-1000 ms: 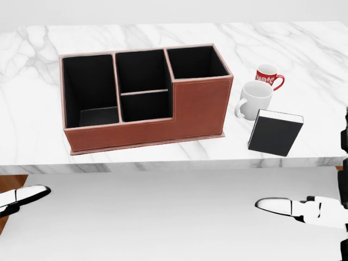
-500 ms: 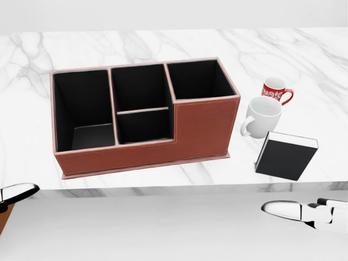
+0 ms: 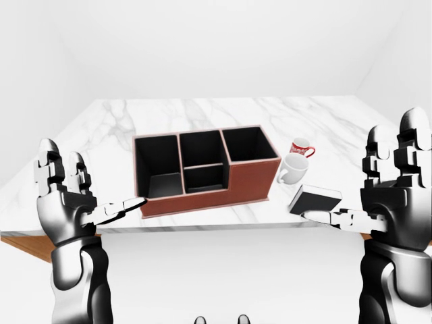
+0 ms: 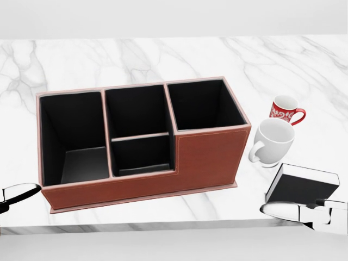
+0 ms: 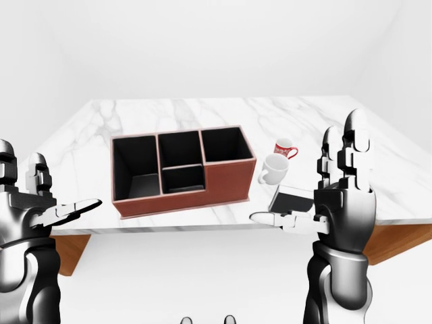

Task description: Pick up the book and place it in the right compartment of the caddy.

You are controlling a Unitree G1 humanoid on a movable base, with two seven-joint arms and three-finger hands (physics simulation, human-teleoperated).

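Book (image 4: 300,186) upright beside white mug (image 4: 272,141), right of caddy (image 4: 206,157); both robot hands spread, empty

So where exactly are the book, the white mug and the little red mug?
book (image 4: 298,189), head view, on its dark cover.
white mug (image 4: 273,140), head view, on its outer wall.
red mug (image 4: 284,113), head view, on its patterned side.

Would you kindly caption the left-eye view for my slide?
Both hands raised open before a marble table holding a brown caddy, two mugs and a black book.
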